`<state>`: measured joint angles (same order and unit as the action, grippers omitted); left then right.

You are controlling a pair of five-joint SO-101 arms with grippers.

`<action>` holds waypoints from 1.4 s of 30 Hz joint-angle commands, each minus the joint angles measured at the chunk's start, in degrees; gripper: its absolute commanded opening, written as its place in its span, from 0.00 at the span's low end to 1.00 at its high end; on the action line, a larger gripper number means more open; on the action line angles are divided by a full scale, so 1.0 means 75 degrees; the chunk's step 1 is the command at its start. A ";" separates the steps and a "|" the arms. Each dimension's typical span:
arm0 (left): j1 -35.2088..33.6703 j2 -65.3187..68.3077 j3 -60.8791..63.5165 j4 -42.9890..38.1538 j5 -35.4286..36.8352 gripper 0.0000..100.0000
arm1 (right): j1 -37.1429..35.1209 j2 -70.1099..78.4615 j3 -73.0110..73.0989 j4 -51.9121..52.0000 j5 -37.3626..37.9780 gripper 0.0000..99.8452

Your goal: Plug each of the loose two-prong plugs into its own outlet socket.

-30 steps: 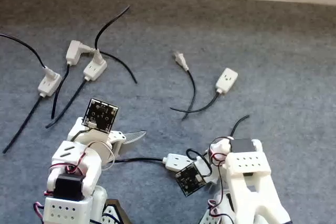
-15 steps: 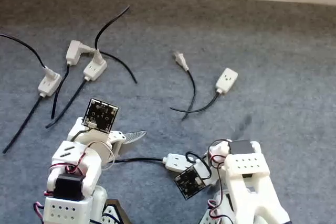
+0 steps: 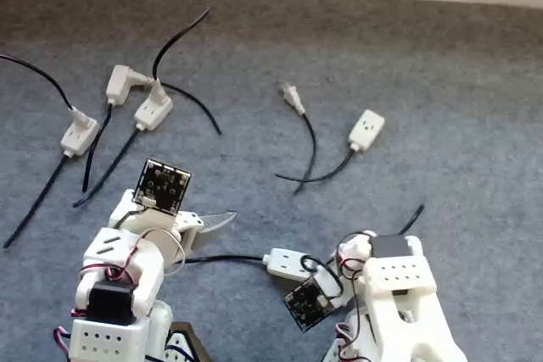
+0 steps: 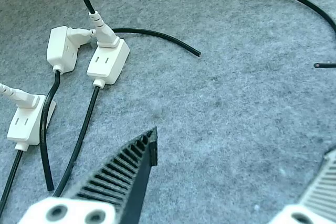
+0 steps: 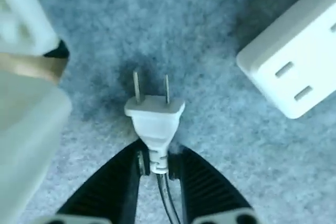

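My right gripper (image 5: 157, 163) is closed on the neck of a white two-prong plug (image 5: 154, 116), at the place where its black cord comes out. One finger presses on each side. The two prongs point away from me, over the grey carpet (image 3: 475, 82), and they touch nothing. A white outlet socket (image 5: 291, 72) lies near the plug but apart from it, with its two slots free.

Seen from above, this socket is at about six o'clock on the table, between my two arms, and its cord runs toward nine o'clock.

My left gripper (image 4: 239, 145) is wide open and holds nothing. It hangs over bare carpet at about seven o'clock.

A second loose plug (image 3: 293, 97) lies near twelve o'clock, and its cord curves down toward six o'clock. Another free socket (image 3: 366, 129) lies at about two o'clock.

At ten o'clock there are three more sockets, the nearer one (image 4: 107, 61), the outer one (image 4: 23, 121) and a third, each with a plug in it. The third lies just beside the nearer one.
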<state>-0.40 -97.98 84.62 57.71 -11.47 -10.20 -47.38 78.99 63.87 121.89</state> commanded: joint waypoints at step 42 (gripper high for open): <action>-0.1049 -0.0064 -0.0463 -0.0340 0.0832 0.48 | -0.5070 0.3710 -0.8633 0.1987 -1.4570 0.01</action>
<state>-7.87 -98.07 81.36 56.31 -4.70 -47.82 -14.68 17.89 76.97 11.74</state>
